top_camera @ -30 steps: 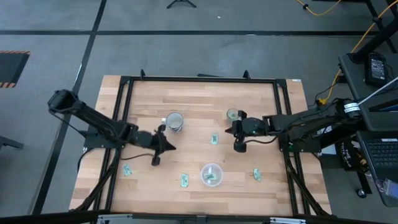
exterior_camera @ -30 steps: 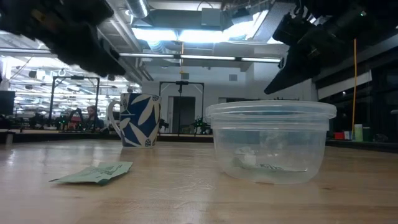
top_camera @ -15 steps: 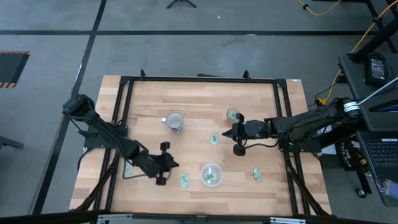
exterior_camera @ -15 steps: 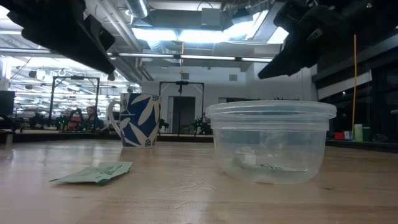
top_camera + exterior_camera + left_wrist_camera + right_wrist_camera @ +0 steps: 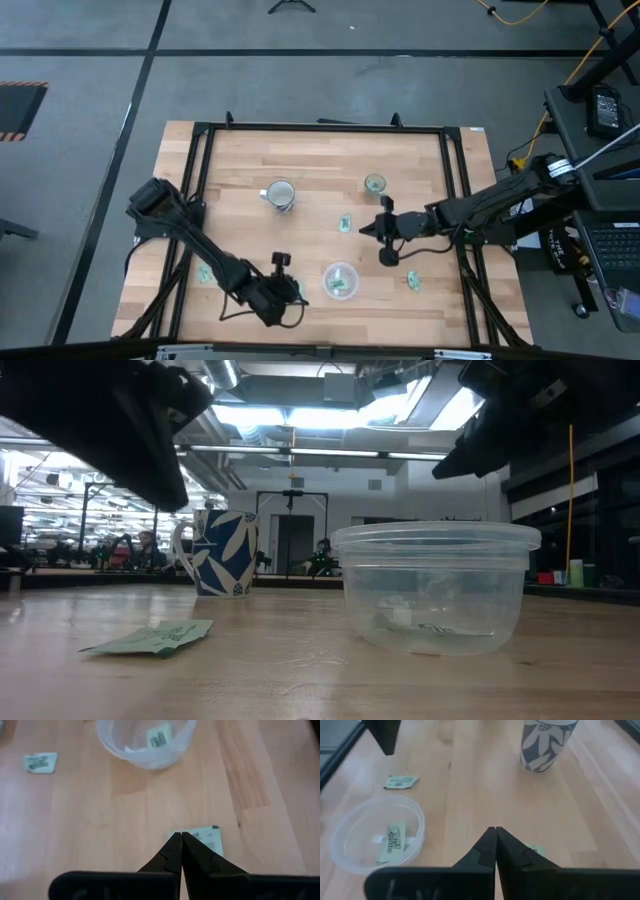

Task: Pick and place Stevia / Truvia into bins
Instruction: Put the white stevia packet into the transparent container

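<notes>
Green-and-white sachets lie flat on the wooden table. One sachet [image 5: 207, 839] lies just past my shut left gripper [image 5: 179, 836], which hovers above it [image 5: 150, 638] near the near edge [image 5: 292, 292]. One sachet sits inside the round clear container [image 5: 340, 281]. My right gripper [image 5: 366, 229] is shut and hangs above the table's middle beside another sachet [image 5: 345, 223]. More sachets lie at the near left [image 5: 205, 273] and near right [image 5: 412, 281]. The small glass cup [image 5: 375, 184] stands toward the far side.
A blue-and-white patterned mug [image 5: 280, 194] stands left of the glass cup, its handle toward the left. A black metal frame [image 5: 320, 127] runs around the table. A sachet lies between mug, cup and container.
My left gripper has swung from beside the mug toward the near edge and to the right, ending over the sachet left of the clear container. My right gripper has shifted a little toward the near edge. No sachet has moved.
</notes>
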You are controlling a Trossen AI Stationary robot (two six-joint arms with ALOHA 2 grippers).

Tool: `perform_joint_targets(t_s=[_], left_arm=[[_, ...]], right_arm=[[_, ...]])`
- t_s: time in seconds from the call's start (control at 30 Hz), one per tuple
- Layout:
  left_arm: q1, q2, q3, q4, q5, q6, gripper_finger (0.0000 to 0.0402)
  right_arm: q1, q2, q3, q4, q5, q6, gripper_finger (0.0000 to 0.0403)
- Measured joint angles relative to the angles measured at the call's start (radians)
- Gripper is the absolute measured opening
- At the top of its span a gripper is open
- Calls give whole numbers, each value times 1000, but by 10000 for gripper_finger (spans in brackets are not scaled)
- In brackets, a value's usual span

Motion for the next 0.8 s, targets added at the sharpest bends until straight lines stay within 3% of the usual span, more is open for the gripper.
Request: perform_joint_targets(t_s=[0.4,0.8], left_arm=[[-14,52,27,18,44,2,12],[-14,52,27,35,84,3,118]], right_arm=[[14,40,0,10,34,-5,9],[14,40,0,14,34,-6,9]])
